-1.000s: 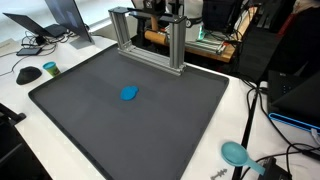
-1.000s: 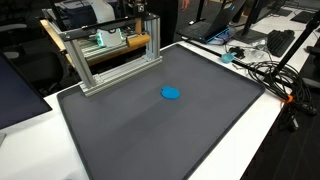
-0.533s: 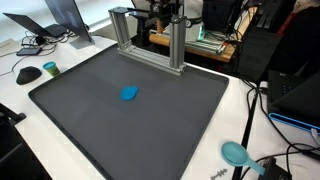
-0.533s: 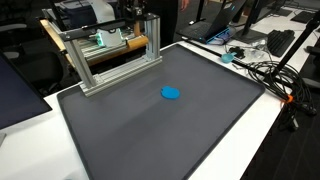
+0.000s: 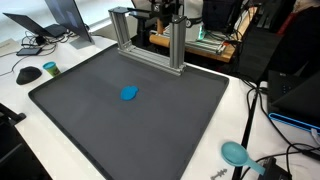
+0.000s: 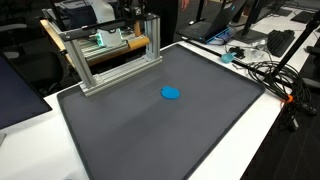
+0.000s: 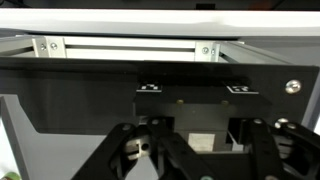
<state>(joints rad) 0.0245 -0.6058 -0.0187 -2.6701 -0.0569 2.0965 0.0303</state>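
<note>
Gripper hangs right up against the metal frame at the far edge of the counter.

In the wrist view the frame's cross rail lies just ahead of the gripper, filling the width. Only the gripper's linkages show at the bottom edge, but it is partly open. In both exterior views the frame stands on the rim of the dark mat, and a blue disc lies well in front of the frame, out on the mat. So near the rail, slow, small moves square to it seem wise, keeping the linkages off the posts.
</note>
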